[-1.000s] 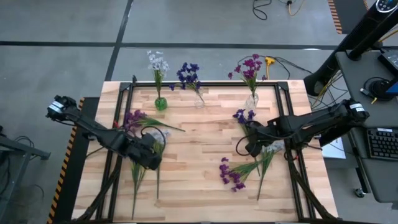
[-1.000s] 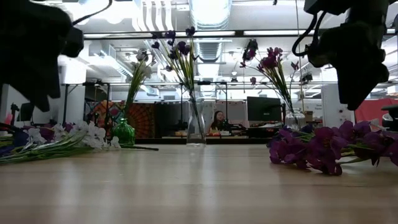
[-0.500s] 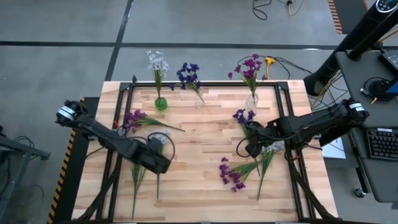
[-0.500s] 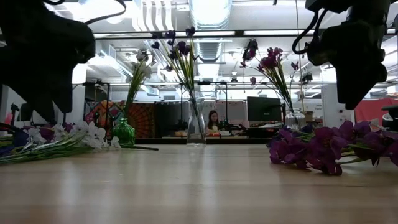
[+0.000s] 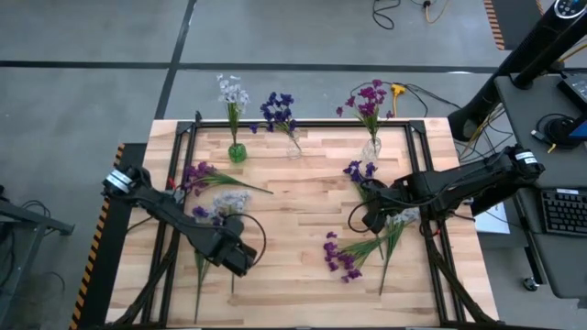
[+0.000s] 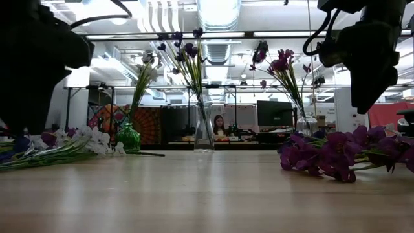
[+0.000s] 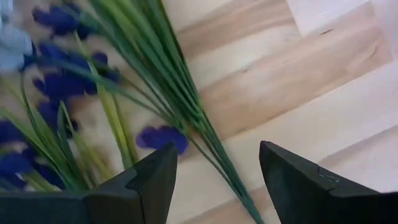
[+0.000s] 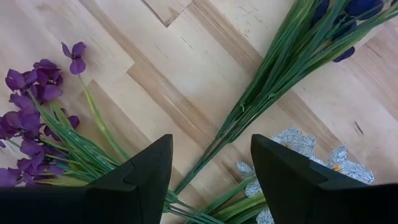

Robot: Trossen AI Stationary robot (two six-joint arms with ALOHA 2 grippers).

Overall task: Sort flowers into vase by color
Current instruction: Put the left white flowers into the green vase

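Left gripper [image 5: 235, 258] hovers, fingers [image 7: 143, 186] wide, above loose flowers [image 7: 93, 93]; right gripper [image 5: 373, 218], fingers spread, above sprigs [image 8: 273, 81] on the table [image 5: 293, 197].

Left gripper [image 5: 237, 259] covers the stems of the left flower heap [image 5: 209, 240] right beneath it. Right gripper [image 5: 374, 218] doesn't hide where its sprigs [image 8: 273, 81] cross. At table height, both grippers run off the top edge.

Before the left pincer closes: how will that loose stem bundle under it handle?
Probably floppy: the stems are long, thin and splayed between the open left pincer. Likely light. Tangled sprigs may lift together, and the blue blossoms could snag.
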